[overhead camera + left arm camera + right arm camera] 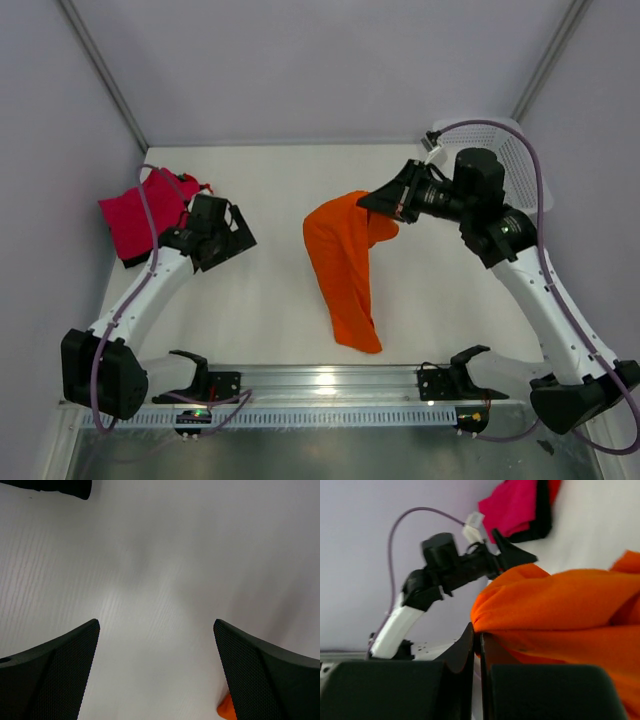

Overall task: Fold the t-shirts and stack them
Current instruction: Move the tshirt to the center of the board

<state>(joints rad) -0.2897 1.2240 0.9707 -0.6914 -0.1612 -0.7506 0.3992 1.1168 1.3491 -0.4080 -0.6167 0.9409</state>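
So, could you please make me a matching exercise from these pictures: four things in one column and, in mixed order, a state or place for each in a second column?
Column one:
1. orange t-shirt
2. magenta t-shirt
3. left tool
4. right tool

Column two:
A. open, holding nothing
B. lies folded at the far left
C. shut on cloth
D. lifted at one end, the rest trailing down

Pairs: 1-D, 2-B, 3-A, 4-C.
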